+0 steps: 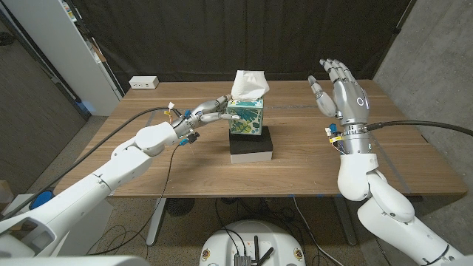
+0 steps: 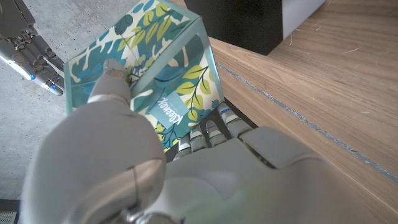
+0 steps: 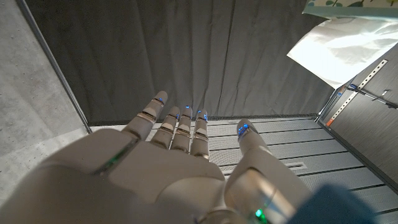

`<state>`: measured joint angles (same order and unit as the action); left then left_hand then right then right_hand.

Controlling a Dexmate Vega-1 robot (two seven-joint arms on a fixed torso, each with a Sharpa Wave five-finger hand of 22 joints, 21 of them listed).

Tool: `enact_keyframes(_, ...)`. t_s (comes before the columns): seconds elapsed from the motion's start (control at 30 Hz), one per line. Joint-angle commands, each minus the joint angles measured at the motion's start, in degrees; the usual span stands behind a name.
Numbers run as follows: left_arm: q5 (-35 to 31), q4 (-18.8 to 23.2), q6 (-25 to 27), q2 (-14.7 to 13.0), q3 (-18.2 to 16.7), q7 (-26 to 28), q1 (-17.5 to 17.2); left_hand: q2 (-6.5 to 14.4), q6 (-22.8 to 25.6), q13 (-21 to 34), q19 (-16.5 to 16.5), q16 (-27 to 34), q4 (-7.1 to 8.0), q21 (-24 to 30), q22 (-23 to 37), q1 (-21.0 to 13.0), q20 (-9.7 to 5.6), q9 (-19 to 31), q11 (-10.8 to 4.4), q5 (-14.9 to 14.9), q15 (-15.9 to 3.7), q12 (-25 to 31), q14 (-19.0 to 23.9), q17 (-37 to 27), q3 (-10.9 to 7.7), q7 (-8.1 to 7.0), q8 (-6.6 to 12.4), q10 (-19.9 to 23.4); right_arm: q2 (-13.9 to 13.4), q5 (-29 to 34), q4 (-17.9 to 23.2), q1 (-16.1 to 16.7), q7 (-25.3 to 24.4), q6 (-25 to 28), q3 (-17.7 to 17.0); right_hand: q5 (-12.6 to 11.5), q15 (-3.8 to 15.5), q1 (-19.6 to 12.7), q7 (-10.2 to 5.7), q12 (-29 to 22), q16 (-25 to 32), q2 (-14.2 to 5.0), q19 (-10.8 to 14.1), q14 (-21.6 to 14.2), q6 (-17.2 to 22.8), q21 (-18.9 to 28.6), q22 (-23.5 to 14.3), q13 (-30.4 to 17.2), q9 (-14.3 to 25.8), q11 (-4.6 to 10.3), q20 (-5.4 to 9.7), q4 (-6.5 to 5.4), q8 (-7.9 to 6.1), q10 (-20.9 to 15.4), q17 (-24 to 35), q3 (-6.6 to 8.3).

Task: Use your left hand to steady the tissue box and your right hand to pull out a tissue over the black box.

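Observation:
A teal leaf-patterned tissue box [image 1: 246, 117] is held up by my left hand just above a black box [image 1: 250, 146] at the table's middle, with a white tissue [image 1: 248, 83] sticking up from its top. My left hand [image 1: 208, 112] touches the box's left side; the left wrist view shows its fingers [image 2: 111, 84] pressed against the patterned box [image 2: 158, 74]. My right hand [image 1: 341, 90] is raised to the right of the box, fingers spread, holding nothing and well apart from the tissue. In the right wrist view the right hand [image 3: 180, 155] is open, with the tissue [image 3: 345, 46] off to one side.
A wooden table [image 1: 148, 174] carries the black box. A white power strip [image 1: 144, 83] lies at the far left corner. A dark curtain hangs behind the table. Cables trail from both arms over the tabletop.

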<state>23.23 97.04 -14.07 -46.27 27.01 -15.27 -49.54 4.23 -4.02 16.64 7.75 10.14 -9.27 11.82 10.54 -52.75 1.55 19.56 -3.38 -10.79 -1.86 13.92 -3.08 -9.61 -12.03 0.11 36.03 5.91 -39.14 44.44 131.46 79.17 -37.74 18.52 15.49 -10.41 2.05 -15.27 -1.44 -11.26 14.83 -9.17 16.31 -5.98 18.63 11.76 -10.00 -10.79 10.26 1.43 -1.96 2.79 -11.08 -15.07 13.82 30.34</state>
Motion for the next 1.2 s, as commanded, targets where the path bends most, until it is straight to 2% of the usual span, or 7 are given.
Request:
enact_keyframes(0.03,0.0,-0.03,0.24,-0.06,-0.05,0.29,-0.1,0.05,-0.38,0.19,0.17,0.16,0.11,0.29,0.23,0.5,-0.14,0.24,-0.02,0.1,0.03,0.06,-0.4,-0.18,-0.52,-0.08,0.31,0.27,-1.27,0.58,-0.49,-2.53,1.44,-0.95,1.82,-0.5,2.23,-0.35,-0.19,-0.2,0.2,-0.26,0.26,-0.39,0.06,0.3,-0.23,-0.32,0.3,0.12,-0.45,0.26,-0.07,-0.02,0.07,0.08)
enact_keyframes(1.2,-0.53,0.55,0.88,0.39,0.27,1.27,-0.08,0.13,-0.54,0.28,0.15,0.16,0.11,0.29,0.23,0.64,-0.12,0.16,-0.19,0.12,-0.01,0.03,-0.45,-0.18,-0.73,-0.14,0.92,0.35,-3.92,2.31,-1.81,-8.76,7.7,-2.83,5.12,-1.0,2.54,-2.01,-0.55,-0.1,0.02,-0.95,0.28,-0.26,0.54,0.19,-0.26,-0.33,0.33,0.84,-0.48,1.91,-0.1,0.13,-0.16,1.0)
